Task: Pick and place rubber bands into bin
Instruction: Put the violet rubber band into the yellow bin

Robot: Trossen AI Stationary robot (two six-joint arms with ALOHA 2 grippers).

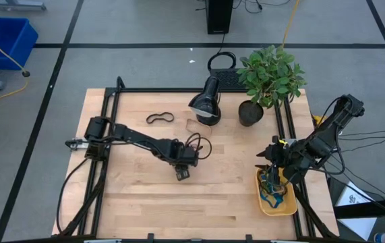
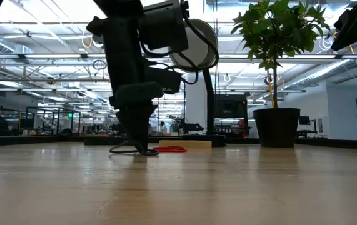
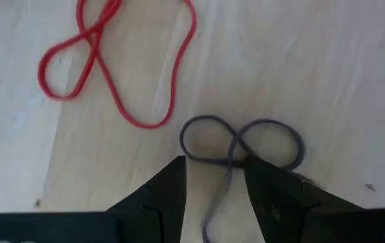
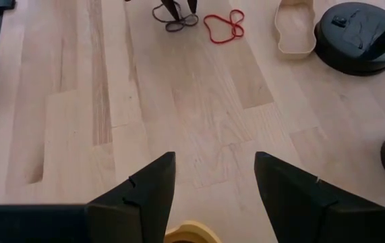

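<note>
Closing on the grey band calls for care, to my eye: the left pincer [image 3: 214,196] stands tip-down on the desk [image 1: 145,202] near its middle, its two dark fingers parted by a narrow gap, and a figure-eight grey rubber band [image 3: 243,143] lies across that gap with one strand trailing back between the tips. Nothing is clamped yet. I would judge that the fingers should squeeze where the loops cross, then lift straight up, so the thin strand does not slip out. Just beside it lies a red rubber band [image 3: 121,64], apart from the fingers and best left undisturbed for now. Farther back on the desk a small rigid black frame [image 1: 160,118] lies well apart from both arms. Over at the right, the right pincer [image 4: 214,192] hovers above the yellow bin [image 1: 277,196], fingers spread with nothing between them; several bands [image 1: 273,194] already lie inside. From overhead the grey band is hidden under the left wrist. How many bands the bin holds is hard to make out, since the right arm covers part of it.
</note>
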